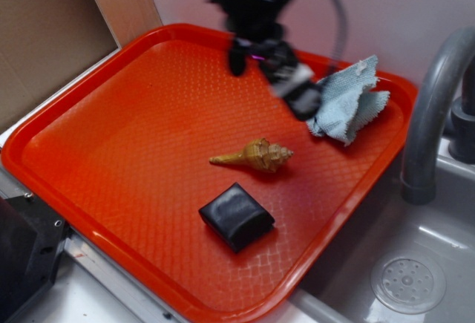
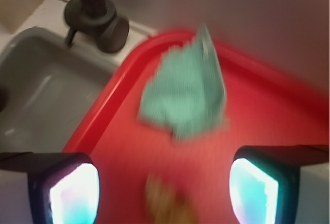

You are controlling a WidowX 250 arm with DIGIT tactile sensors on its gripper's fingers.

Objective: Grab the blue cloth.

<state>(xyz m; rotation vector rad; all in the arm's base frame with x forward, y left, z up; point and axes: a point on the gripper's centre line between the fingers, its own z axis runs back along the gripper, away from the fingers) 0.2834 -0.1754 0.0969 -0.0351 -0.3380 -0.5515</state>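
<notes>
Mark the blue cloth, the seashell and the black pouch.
blue cloth (image 1: 349, 100): exterior view, middle of its bunched folds.
seashell (image 1: 261, 155): exterior view, wide body.
black pouch (image 1: 236, 216): exterior view, top face.

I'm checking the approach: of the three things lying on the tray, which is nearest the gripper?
The blue cloth, bunched in the red tray's far right corner, right beside the gripper. The seashell and black pouch lie farther toward the front.

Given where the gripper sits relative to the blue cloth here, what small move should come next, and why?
Probably ease the gripper forward over the blue cloth, then descend. In the wrist view its fingers are spread with nothing between them, and the cloth lies ahead by the red tray's rim, with the seashell nearer.
</notes>
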